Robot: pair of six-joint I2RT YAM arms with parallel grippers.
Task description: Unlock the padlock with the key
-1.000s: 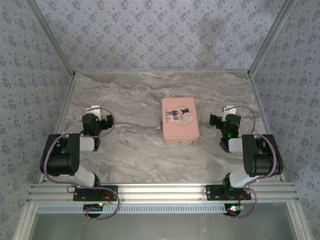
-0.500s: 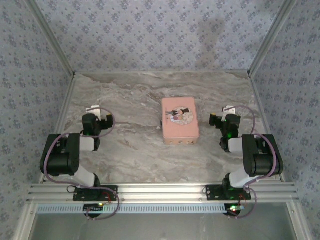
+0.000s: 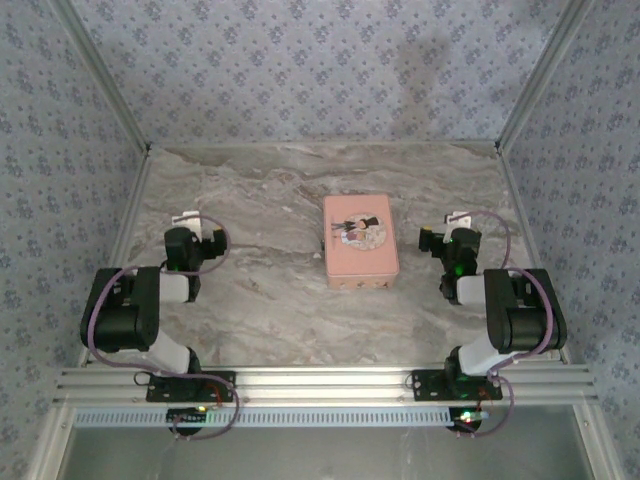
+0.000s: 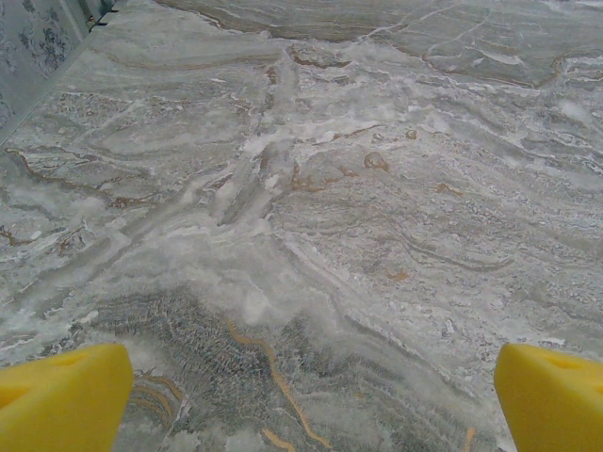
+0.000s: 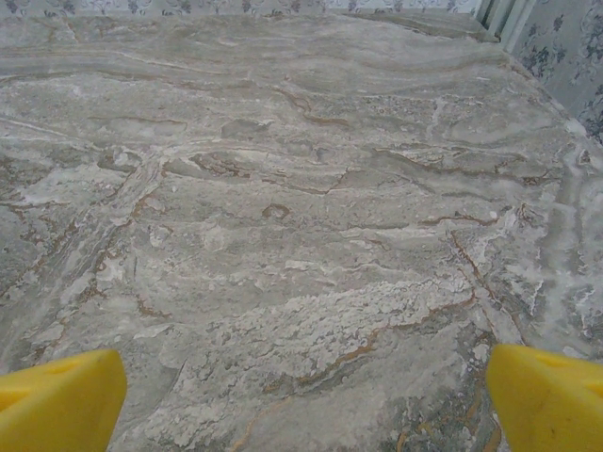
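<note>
From above, a flat pink rectangular box with a picture lid lies on the marbled worktop between the left fingers and the right fingers, with a small dark fitting, perhaps the padlock, at its left edge; each wrist view has blunt yellow fingers spread wide over bare veined stone.
</note>
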